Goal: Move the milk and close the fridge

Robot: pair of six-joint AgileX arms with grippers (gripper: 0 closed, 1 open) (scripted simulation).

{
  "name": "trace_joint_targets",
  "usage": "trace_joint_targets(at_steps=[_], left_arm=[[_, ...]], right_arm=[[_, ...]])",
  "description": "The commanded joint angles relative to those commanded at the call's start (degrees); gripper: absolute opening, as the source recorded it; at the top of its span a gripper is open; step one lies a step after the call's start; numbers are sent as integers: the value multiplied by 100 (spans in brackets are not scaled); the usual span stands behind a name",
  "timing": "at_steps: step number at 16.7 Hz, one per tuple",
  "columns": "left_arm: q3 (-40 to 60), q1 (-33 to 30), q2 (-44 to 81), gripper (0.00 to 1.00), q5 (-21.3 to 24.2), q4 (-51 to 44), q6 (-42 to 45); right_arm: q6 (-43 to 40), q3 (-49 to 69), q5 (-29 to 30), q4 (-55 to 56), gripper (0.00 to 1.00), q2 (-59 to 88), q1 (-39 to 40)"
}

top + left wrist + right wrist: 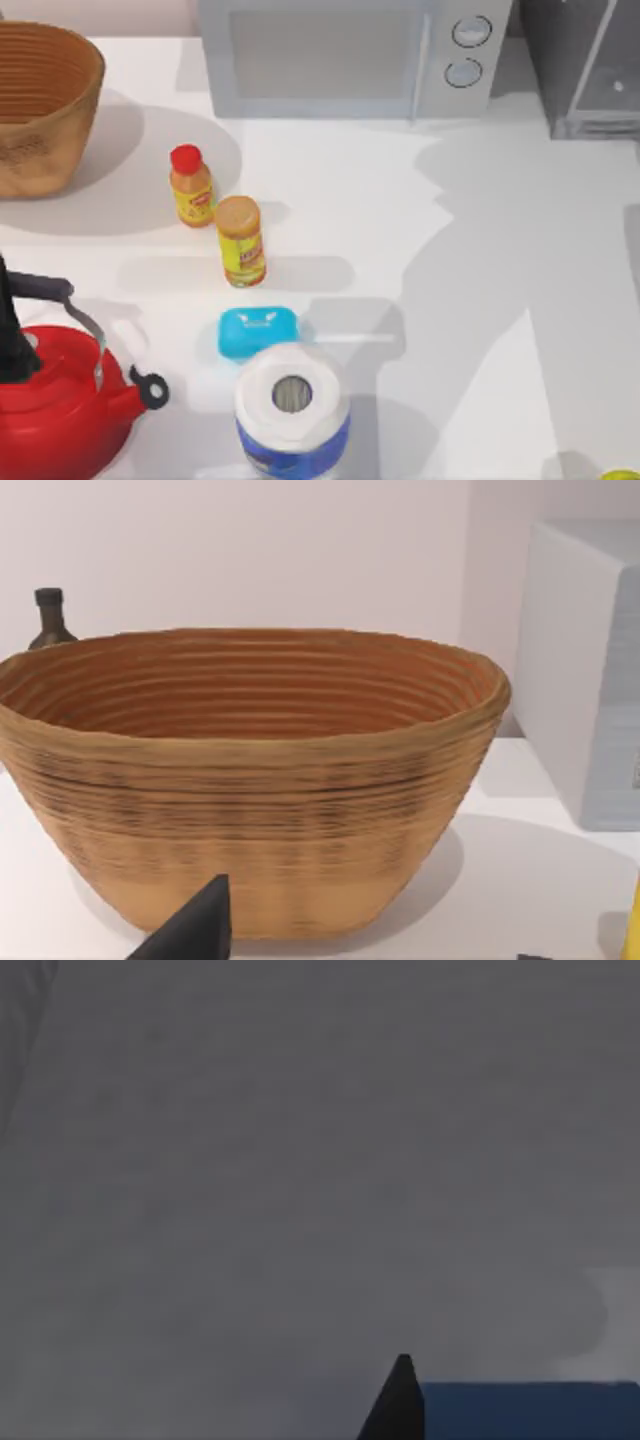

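The right wrist view looks onto a plain grey surface at close range, most likely the fridge point(585, 70), which stands at the counter's point(400, 250) far right corner in the top view, next to the microwave point(350, 55). At the edge of that wrist view a flat blue top, which I take for the milk point(530, 1410), sits right against one dark finger point(400, 1400) of the right arm's jaws. That suggests the carton is clenched there, but the second finger is out of sight, so I cannot tell for certain.

The left arm is idle over the counter's left side, its camera facing the woven basket point(250, 780); one dark fingertip point(200, 925) shows, and whether those jaws are released or clenched cannot be told either.

The risks from here are these: the carton is very near the grey wall, so a push forward could knock it askew or out of the grip. If it is set down too close to the opening (the door panel looks ajar in the top view), the closing door could catch it.
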Motion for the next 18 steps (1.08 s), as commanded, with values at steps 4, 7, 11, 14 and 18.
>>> trace_joint_targets(at_steps=[4,7,11,14,18], left_arm=[[0,0,0,100,0,0,0],[0,0,0,100,0,0,0],[0,0,0,100,0,0,0],[0,0,0,100,0,0,0],[0,0,0,100,0,0,0]], right_arm=[[0,0,0,0,68,0,0],[0,0,0,0,90,0,0],[0,0,0,0,100,0,0],[0,0,0,0,100,0,0],[0,0,0,0,100,-6,11]])
